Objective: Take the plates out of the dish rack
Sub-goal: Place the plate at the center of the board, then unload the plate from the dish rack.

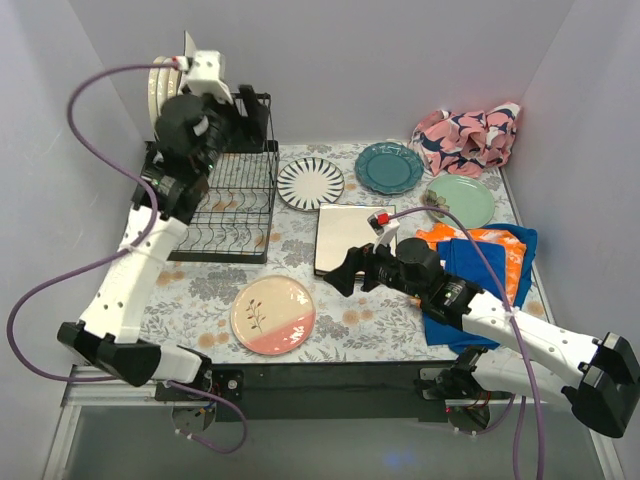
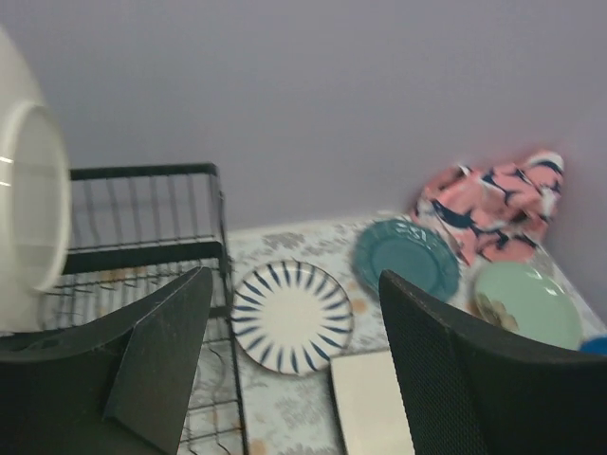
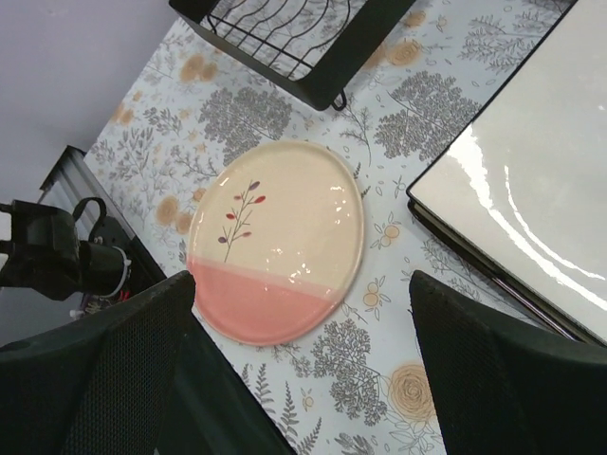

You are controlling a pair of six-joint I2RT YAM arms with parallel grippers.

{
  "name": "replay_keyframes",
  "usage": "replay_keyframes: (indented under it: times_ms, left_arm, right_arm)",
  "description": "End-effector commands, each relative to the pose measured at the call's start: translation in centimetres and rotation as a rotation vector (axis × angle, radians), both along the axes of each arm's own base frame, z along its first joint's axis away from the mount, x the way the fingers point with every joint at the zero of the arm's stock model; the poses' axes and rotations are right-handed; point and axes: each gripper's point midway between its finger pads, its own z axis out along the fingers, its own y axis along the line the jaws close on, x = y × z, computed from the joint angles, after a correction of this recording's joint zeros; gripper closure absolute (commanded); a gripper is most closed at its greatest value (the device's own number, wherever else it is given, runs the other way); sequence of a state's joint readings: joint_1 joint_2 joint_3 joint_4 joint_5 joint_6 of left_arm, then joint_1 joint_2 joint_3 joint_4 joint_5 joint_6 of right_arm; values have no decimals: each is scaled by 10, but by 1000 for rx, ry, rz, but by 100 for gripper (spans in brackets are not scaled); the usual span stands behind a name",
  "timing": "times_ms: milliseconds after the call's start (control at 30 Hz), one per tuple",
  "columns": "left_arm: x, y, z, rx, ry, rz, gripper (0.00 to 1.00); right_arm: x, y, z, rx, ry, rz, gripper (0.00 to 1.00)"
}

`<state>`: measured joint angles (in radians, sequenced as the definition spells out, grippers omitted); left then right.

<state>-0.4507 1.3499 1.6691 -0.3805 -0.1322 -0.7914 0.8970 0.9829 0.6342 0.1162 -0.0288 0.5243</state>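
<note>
fingers of the right gripper hang spread and empty to the right of the pink-and-cream plate on the table, well apart from the dish rack. farther back, the left gripper, likewise spread and empty, is the closer one: the cream plates stand on edge at the rack's far corner, just to its left.

The top camera looks down from the near edge; both wrist cameras (much closer) also catch the square plate.

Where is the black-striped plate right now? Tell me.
In the top view, the black-striped plate lies flat between the dish rack on its left and the teal plate on its right.
</note>
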Motion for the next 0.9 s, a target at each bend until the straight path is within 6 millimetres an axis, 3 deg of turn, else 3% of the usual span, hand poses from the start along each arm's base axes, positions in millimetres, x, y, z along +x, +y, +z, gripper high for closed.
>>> replay_keyframes:
  times_ms: [0, 33, 67, 133, 167, 267, 333, 567, 867]
  left_arm:
    - [21, 60, 26, -7, 15, 75, 32]
    - [24, 63, 27, -23, 22, 48, 34]
    - [33, 85, 25, -29, 29, 92, 35]
    - [39, 100, 26, -52, 24, 102, 35]
    - [43, 122, 27, -62, 19, 143, 35]
    - [54, 156, 28, -119, 23, 157, 35]
    - [66, 167, 24, -144, 34, 147, 35]
    - [93, 180, 10, -142, 57, 121, 37]
    - [100, 167, -16, -92, 75, 16, 44]
  right_arm:
    - [-2, -2, 6, -1, -54, 23, 2]
    - [-2, -3, 7, -2, -64, 23, 2]
    - [0, -4, 5, -7, -66, 15, 2]
    - [0, -5, 4, -10, -66, 8, 2]
    - [1, -5, 5, -9, -70, 10, 3]
    - [0, -3, 7, -9, -75, 24, 3]
    - [0, -1, 9, -9, -78, 29, 3]
    - [2, -4, 6, -20, -85, 16, 4]
    - [6, -4, 0, -44, -88, 4, 4]
